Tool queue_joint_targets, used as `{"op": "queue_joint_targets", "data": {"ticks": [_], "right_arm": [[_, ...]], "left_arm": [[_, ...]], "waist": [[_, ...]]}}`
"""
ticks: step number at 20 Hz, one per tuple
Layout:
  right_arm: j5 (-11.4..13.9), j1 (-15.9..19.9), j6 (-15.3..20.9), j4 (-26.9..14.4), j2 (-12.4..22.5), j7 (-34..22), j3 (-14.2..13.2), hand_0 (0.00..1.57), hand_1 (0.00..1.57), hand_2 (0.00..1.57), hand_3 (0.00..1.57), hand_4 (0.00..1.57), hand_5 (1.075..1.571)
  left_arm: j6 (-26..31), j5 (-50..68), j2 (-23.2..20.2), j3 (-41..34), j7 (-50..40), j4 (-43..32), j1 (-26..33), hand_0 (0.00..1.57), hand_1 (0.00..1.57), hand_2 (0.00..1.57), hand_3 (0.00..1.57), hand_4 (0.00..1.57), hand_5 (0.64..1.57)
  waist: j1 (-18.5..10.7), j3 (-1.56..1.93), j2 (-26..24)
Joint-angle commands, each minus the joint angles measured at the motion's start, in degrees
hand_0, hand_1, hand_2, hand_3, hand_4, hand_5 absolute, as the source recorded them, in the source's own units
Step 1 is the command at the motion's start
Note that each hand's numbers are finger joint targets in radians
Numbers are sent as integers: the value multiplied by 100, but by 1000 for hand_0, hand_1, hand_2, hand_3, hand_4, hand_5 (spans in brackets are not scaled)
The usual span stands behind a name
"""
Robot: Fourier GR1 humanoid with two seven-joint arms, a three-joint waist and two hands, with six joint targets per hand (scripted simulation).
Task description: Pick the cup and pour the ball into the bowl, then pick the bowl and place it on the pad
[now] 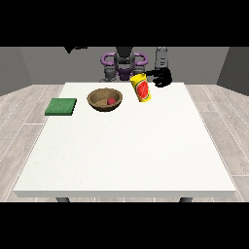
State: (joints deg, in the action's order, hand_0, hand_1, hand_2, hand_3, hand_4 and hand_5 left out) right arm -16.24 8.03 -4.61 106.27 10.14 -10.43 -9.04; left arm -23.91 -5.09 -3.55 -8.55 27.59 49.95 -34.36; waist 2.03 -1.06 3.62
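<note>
We are seeing a large white table (126, 151) filling most of the scene, its top spreading wider toward the near edge. Two dark legs (62, 199) are showing just under that near edge, one toward the left and one toward the right. Around the table we are looking at a floor (22, 104) of pale grey wood-look planks, running out on the left and on the right. At the far side, grey walls (29, 63) are closing in the room, the corner at far right looking darker than the middle.
</note>
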Motion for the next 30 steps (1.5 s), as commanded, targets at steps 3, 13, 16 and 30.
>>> {"op": "queue_joint_targets", "data": {"ticks": [3,13,16,30], "right_arm": [[581,125,558,513,-353,-28,412,0,0,0,0,488,1566],[1051,340,870,-164,-734,496,636,0,0,0,0,472,1569],[612,445,550,-1000,-695,974,290,0,0,0,0,412,1568],[697,735,-36,-4203,-786,3064,-62,0,0,0,0,289,1570]], "left_arm": [[2373,1677,-638,-943,1022,157,57,180,180,0,0,0,1562],[3772,2171,-2618,-1479,121,-331,-921,0,0,0,0,0,1525],[3689,2142,-2856,-1412,-335,-146,-1179,0,0,0,0,0,1521],[3864,2358,-3827,-1389,-1733,389,-2069,0,0,0,0,0,1545]], "waist": [[-332,59,755],[-260,107,1472],[-229,115,1471],[-300,117,1491]]}}
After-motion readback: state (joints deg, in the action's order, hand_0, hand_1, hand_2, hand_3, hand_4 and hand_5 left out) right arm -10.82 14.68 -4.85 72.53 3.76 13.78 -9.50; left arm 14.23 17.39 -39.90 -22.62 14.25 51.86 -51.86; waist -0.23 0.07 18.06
